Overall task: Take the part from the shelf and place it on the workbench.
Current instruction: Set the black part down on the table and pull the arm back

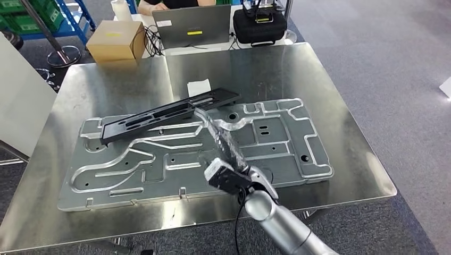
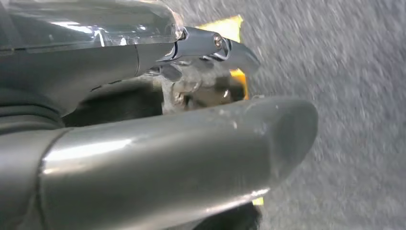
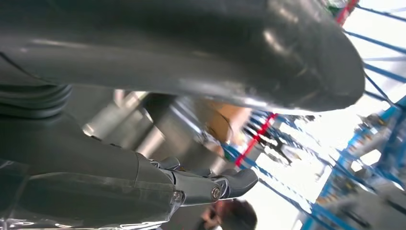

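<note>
Head view puts us right over the workbench [image 1: 340, 133], and the black part [image 1: 170, 112] is lying there, a long slotted bar resting slantwise across the big machined aluminium plate [image 1: 298, 149]. The right hand [image 1: 217, 130] reaches in from below, fingers stretched long and close together, their tips at the near edge of the part around its middle. Whether they are touching it or hovering just above, I cannot tell from here. Nothing looks pinched; the hand reads as released, not clamped.

Right wrist view shows the thumb [image 3: 268, 57] thick across the frame and the darker fingers [image 3: 210, 184] extended well apart from it, nothing between them. That backs the call: an empty, opened hand.

Left wrist view has the left hand [image 2: 191, 96] hanging over grey carpet, thumb and fingers apart, nothing held.

So the placing looks as good as done, and my read is that the step in hand is the release and retreat. To do it well: lift the fingers straight up off the part before pulling back, so no fingertip drags the bar along the plate. One end of the part overhangs the plate's far edge, near the white paper slip [image 1: 199, 87], so a sideways nudge could pivot it. Withdraw along the arm's own line, low speed, wrist level.
</note>
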